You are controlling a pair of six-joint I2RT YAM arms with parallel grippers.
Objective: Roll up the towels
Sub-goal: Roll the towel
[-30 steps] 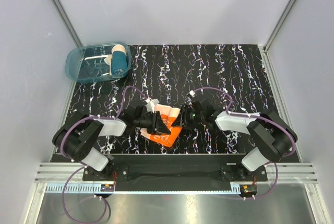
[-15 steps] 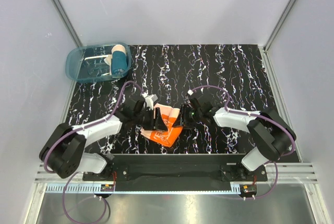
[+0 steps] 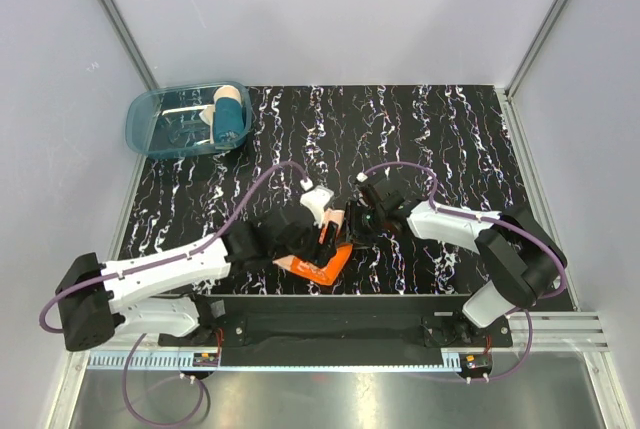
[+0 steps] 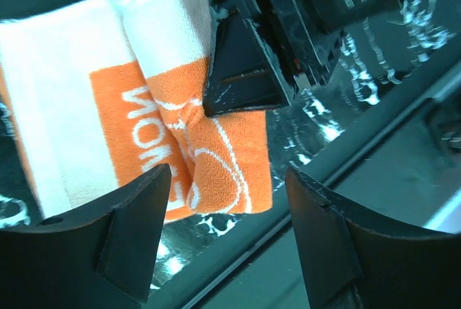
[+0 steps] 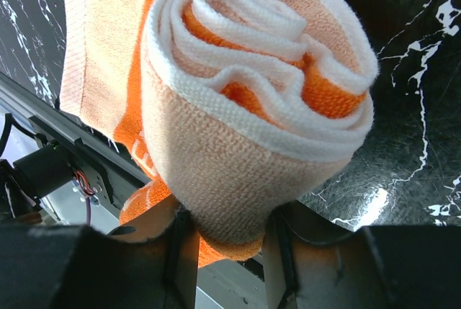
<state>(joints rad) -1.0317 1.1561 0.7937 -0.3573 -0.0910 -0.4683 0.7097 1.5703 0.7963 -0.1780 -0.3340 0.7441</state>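
**A:** Where is the orange towel (image 3: 322, 261) now?

**B:** It lies on the table (image 3: 450, 139), well apart from the tub (image 3: 140, 129), nearer the arm bases and off to the tub's right. One end is wound into a snug spiral and the rest lies flat. The teal towel (image 3: 228, 119) sits rolled inside the tub.

**A:** And the grippers?

**B:** The right gripper (image 5: 227, 244) is clamped on the end of the spiral. The left gripper (image 4: 227, 215) hangs over the flat tail with its jaws wide apart and nothing between them.

**A:** So the winding isn't finished. How should it go?

**B:** I'd bring the left down on the tail and hold it taut while the right turns the roll over it. The cream edges should stay stacked so the spiral doesn't cone out sideways. The cloth is soft, so the pinch should be firm but not crushing. A slack tail would probably let the layers spring loose.
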